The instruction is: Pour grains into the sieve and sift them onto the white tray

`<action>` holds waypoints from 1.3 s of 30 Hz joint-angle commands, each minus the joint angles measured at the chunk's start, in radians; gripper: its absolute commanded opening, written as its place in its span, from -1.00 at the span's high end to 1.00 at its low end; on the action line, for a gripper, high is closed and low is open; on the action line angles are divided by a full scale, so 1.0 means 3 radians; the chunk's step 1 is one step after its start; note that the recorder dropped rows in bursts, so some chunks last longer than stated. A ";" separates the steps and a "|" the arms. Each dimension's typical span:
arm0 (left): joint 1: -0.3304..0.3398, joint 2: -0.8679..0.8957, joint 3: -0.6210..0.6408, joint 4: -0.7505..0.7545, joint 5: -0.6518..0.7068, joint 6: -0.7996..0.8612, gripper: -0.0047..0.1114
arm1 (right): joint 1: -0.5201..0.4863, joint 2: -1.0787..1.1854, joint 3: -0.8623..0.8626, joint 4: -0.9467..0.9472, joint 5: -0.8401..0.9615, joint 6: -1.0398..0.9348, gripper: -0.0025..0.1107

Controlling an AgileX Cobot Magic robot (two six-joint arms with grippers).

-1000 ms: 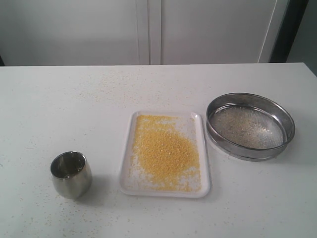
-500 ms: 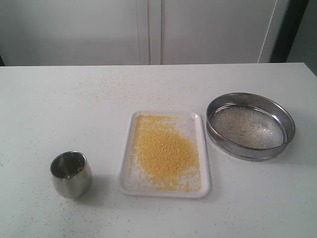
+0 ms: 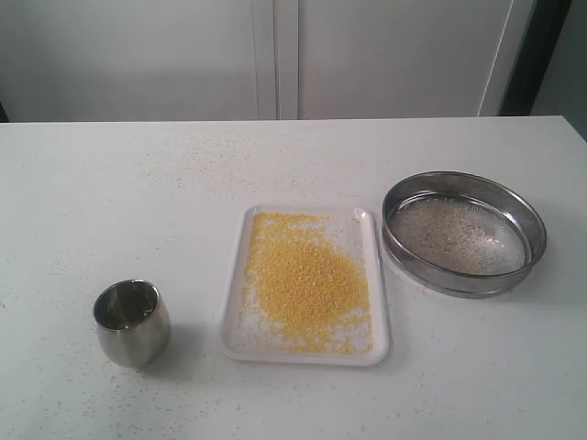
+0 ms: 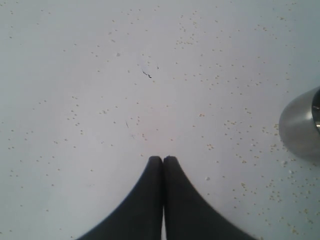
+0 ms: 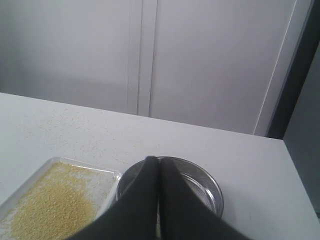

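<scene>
Judging from the layout, the sifting appears largely complete. The grains (image 3: 307, 280) lie as a loose yellow heap on the white tray (image 3: 359, 223). The tray sits mid-table, between the steel cup (image 3: 132, 325) and the sieve (image 3: 459, 282). The sieve stands just beside the tray without touching it and holds only a thin pale residue (image 3: 454, 236) on its mesh.

Gripper state:
- Left gripper (image 4: 163, 160): fingers pressed together, holding nothing, above the table (image 3: 138, 183) with the cup close by.
- Right gripper (image 5: 158, 161): fingers pressed together, holding nothing, high up in front of the sieve, pointing nearly level towards it.
- Neither gripper appears in the exterior view.

Probable faults from this point:
1. Spilled heap. The tray rim is low and the grains reach close to its near edge. A nudge from an arm crossing the centre, or from the sieve being dragged, is likely to send grains over the rim.
2. Mixed fractions. Lifting or tilting the sieve above the tray could drop the pale residue back onto the sifted heap.
3. Failed grasp. Both pincers are closed. Either must be opened before it descends on the sieve rim or the cup, or it strikes and pushes the item instead of gripping it.
4. Tipped cup. The cup is rounded and polished, so an off-centre grip may let it slip or roll.
5. Sliding contact. Stray grains are scattered across the table and may let items skid when pressed.
</scene>
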 commanded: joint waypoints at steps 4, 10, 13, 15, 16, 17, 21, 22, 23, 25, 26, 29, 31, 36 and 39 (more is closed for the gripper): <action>0.0008 -0.0030 -0.0013 -0.0007 0.0036 -0.0008 0.92 | 0.0013 -0.0012 0.0019 -0.0003 -0.0023 -0.0013 0.96; 0.0008 -0.0030 -0.0013 -0.0007 0.0036 -0.0008 0.92 | 0.0013 -0.0046 0.0019 0.0002 -0.0023 0.0183 0.96; 0.0008 -0.0030 -0.0013 -0.0007 0.0036 -0.0008 0.92 | 0.0013 -0.0066 0.0019 0.0002 -0.0023 0.0353 0.96; 0.0008 -0.0030 -0.0013 -0.0007 0.0036 -0.0008 0.92 | 0.0013 -0.0081 0.0019 0.0010 -0.0023 0.0364 0.96; 0.0008 -0.0030 -0.0013 -0.0007 0.0036 -0.0008 0.92 | 0.0013 -0.0089 0.0019 0.0010 -0.0023 0.0364 0.96; 0.0008 -0.0030 -0.0013 -0.0007 0.0036 -0.0008 0.92 | 0.0013 -0.0097 0.0019 0.0010 -0.0023 0.0364 0.96; 0.0008 -0.0030 -0.0013 -0.0007 0.0036 -0.0008 0.92 | 0.0013 -0.0144 0.0019 0.0010 -0.0023 0.0364 0.96; 0.0008 -0.0030 -0.0013 -0.0007 0.0036 -0.0008 0.92 | 0.0013 -0.0158 0.0019 0.0010 -0.0023 0.0364 0.96; 0.0008 -0.0030 -0.0013 -0.0007 0.0036 -0.0008 0.92 | 0.0013 -0.0181 0.0019 0.0010 -0.0023 0.0364 0.96; 0.0008 -0.0030 -0.0013 -0.0007 0.0036 -0.0008 0.92 | 0.0013 -0.0215 0.0019 0.0010 -0.0023 0.0364 0.96; 0.0008 -0.0030 -0.0013 -0.0007 0.0036 -0.0008 0.92 | 0.0013 -0.0227 0.0019 0.0010 -0.0023 0.0364 0.96; 0.0008 -0.0030 -0.0013 -0.0007 0.0036 -0.0008 0.92 | 0.0013 -0.0245 0.0019 0.0003 -0.0023 0.0364 0.96; 0.0008 -0.0030 -0.0013 -0.0007 0.0036 -0.0008 0.92 | 0.0013 -0.0245 0.0019 -0.0055 -0.0023 0.0364 0.96; 0.0008 -0.0030 -0.0013 -0.0007 0.0036 -0.0008 0.92 | 0.0013 -0.0245 0.0032 -0.0250 -0.0032 0.0364 0.96; 0.0008 -0.0030 -0.0013 -0.0007 0.0036 -0.0008 0.92 | 0.0013 -0.0245 0.0147 -0.0301 -0.0147 0.0364 0.96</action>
